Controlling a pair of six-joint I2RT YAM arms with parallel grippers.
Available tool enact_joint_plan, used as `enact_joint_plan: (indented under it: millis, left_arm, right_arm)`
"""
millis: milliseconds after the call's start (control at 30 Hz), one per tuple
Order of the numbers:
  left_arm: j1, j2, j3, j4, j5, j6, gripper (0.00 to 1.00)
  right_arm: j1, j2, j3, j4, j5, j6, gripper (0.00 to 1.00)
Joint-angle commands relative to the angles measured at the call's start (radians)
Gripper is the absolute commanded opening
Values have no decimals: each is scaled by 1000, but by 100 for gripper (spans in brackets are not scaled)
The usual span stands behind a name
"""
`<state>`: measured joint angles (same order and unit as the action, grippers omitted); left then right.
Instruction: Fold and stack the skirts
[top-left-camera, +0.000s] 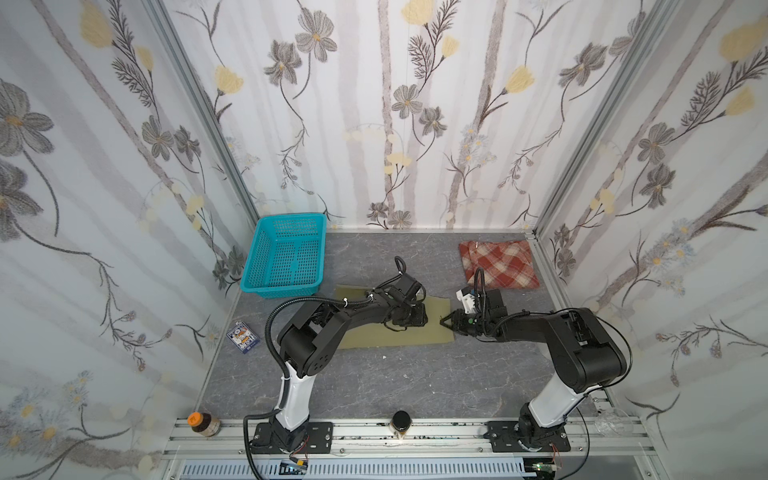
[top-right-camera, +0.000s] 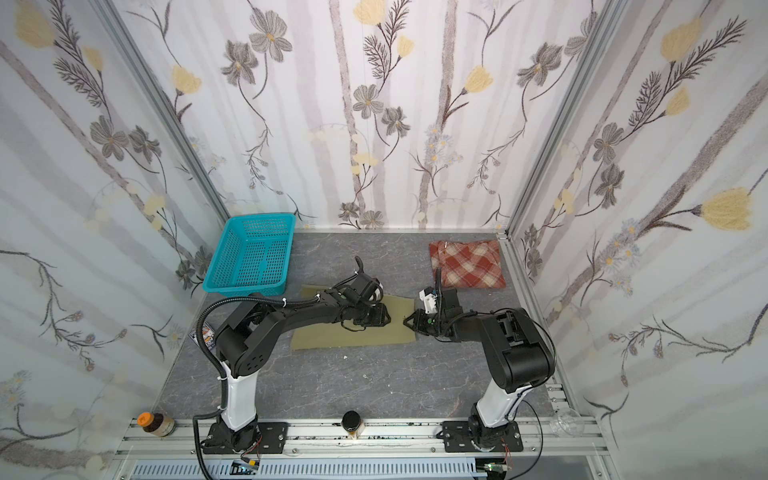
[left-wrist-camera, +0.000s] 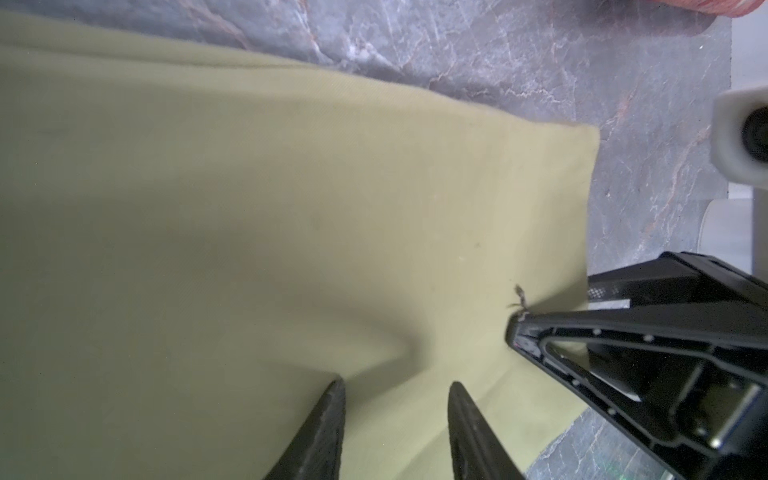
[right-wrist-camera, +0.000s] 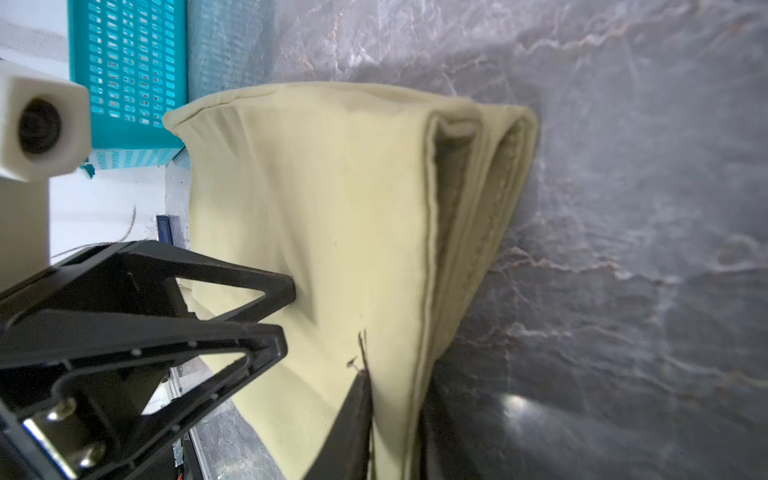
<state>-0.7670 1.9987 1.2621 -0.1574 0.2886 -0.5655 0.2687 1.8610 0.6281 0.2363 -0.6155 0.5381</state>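
Grey table (top-left-camera: 415, 386) holds the green skirt (top-left-camera: 395, 336), flat in the middle. The right claw (top-left-camera: 444, 321) pinches its edge. The left claw (left-wrist-camera: 397, 388) rests spread on it. Lifting against that press could tug the cloth free.

The olive skirt (right-wrist-camera: 332, 208) is matt woven cloth; the plaid skirt (top-left-camera: 498, 264) looks softer, perhaps brushed. The basket (top-left-camera: 282, 290) is perforated plastic, the tabletop (top-left-camera: 395, 382) smooth and marbled.
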Motion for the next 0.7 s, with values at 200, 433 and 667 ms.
enact_joint_plan:
  millis: [200, 433, 667]
  left_arm:
    - [3, -38, -12, 5, -45, 3, 42]
    - [82, -151, -104, 4, -91, 15, 42]
    - [154, -244, -212, 4, -138, 41, 42]
  right_arm:
    - [-19, -54, 65, -210, 52, -47, 0]
    - [-51, -184, 185, -481, 173, -159, 0]
    - [-51, -258, 268, -682, 286, -227, 0]
